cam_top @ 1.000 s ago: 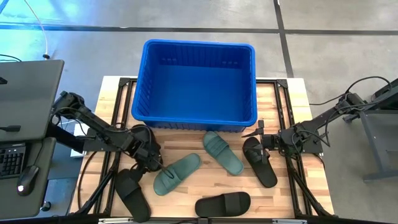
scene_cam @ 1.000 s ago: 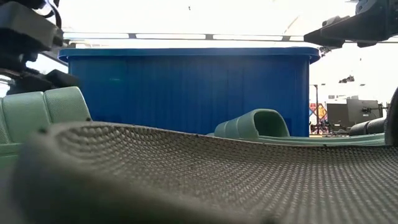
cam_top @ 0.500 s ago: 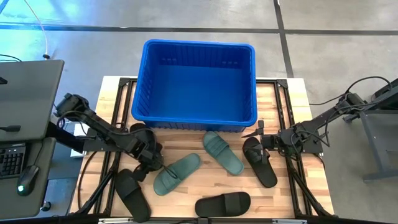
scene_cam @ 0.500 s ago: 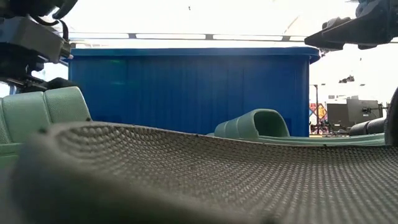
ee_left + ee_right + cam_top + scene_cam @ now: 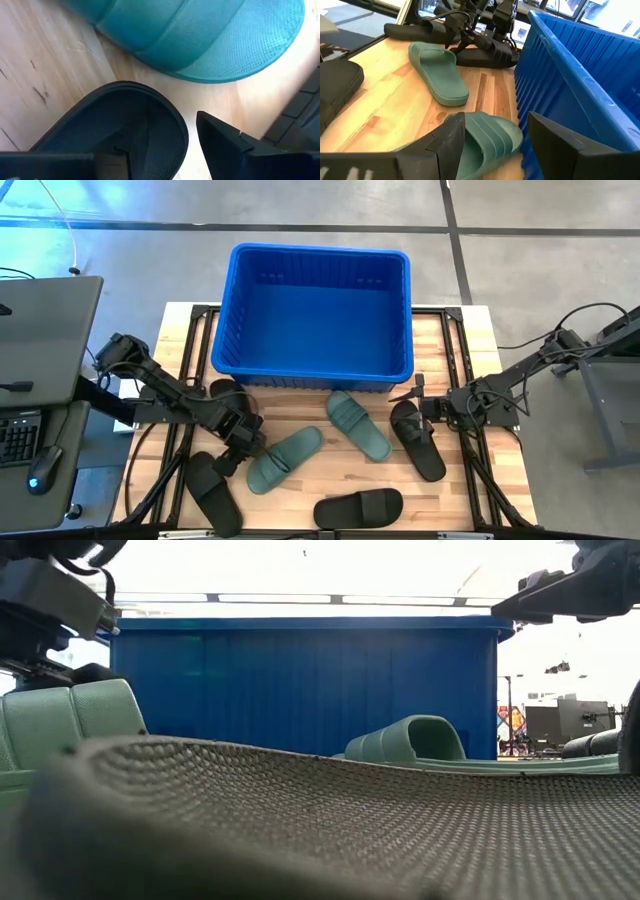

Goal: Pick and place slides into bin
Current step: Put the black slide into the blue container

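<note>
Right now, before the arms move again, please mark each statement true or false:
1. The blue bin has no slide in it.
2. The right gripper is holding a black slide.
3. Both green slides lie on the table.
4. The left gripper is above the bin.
1. True. The bin is empty.
2. False. The right gripper is open and holds nothing; it is beside the bin's right front corner, above the table.
3. True. One green slide and the other green slide both rest on the wood in front of the bin.
4. False. The left gripper is low at a black slide near the table's left side, outside the bin.
</note>
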Controlling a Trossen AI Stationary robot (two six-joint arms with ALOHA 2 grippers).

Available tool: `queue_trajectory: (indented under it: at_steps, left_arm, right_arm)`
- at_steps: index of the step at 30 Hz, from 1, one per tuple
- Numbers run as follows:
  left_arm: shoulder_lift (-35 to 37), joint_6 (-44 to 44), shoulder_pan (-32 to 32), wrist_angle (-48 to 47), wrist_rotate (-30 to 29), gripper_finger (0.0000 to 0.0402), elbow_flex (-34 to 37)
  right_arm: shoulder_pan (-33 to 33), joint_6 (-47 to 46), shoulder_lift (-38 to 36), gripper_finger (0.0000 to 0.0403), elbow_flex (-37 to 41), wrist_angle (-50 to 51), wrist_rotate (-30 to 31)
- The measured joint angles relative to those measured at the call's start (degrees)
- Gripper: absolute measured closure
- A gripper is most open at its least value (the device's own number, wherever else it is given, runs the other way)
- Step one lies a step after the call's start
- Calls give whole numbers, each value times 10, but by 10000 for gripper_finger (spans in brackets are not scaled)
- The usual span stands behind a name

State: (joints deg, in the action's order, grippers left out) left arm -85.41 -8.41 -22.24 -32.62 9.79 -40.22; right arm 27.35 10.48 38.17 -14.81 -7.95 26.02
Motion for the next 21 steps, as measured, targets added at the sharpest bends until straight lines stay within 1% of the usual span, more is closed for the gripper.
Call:
queue_trajectory:
  at_steps: [4, 8, 16, 18, 21]
  left_arm:
    - [-5, 0, 0, 1, -8, 245, 0]
    - [-6, -9, -2, 2, -34, 245, 0]
    - [-7, -15, -2, 9, -51, 248, 1]
    - [-7, -12, -2, 13, -56, 258, 3]
    - [-7, -12, -1, 18, -63, 291, 3]
  right_arm:
    - [0, 0, 0, 196, 0, 4, 0]
    - [0, 0, 0, 198, 0, 5, 0]
    - [0, 0, 0, 197, 0, 7, 0]
    - [0, 0, 0, 196, 0, 8, 0]
    - [0, 0, 0, 197, 0, 9, 0]
